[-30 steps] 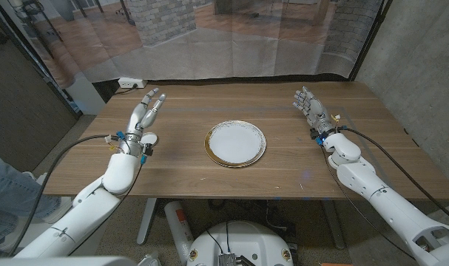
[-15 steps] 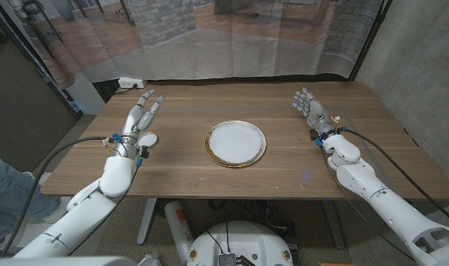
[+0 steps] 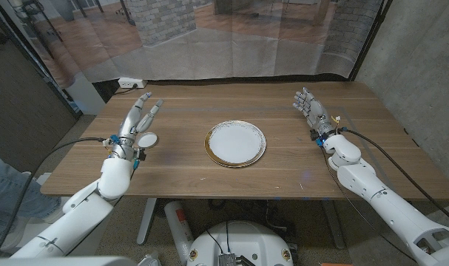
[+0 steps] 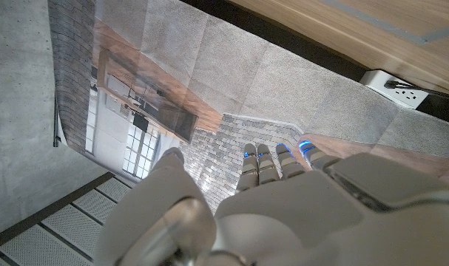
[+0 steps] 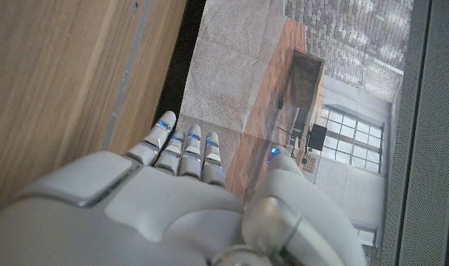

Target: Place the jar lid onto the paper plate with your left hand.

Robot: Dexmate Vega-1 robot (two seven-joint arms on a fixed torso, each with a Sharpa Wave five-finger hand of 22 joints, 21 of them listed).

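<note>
My left hand [image 3: 137, 118] is up over the wooden table [image 3: 283, 166] with its fingers spread apart, and it holds nothing. The small white jar lid [image 3: 146, 139] lies flat on the table just beside my left wrist. It is round, so it points no way. I think its open side is down, but it is too small to tell. The paper plate [image 3: 235, 142] sits well apart, in the middle. My right hand [image 3: 311, 108] is open too, fingers apart, holding nothing.

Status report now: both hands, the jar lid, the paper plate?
Left hand open, beside jar lid. Right hand open. Lid on table, not gripped. Paper plate bare, path clear.
</note>
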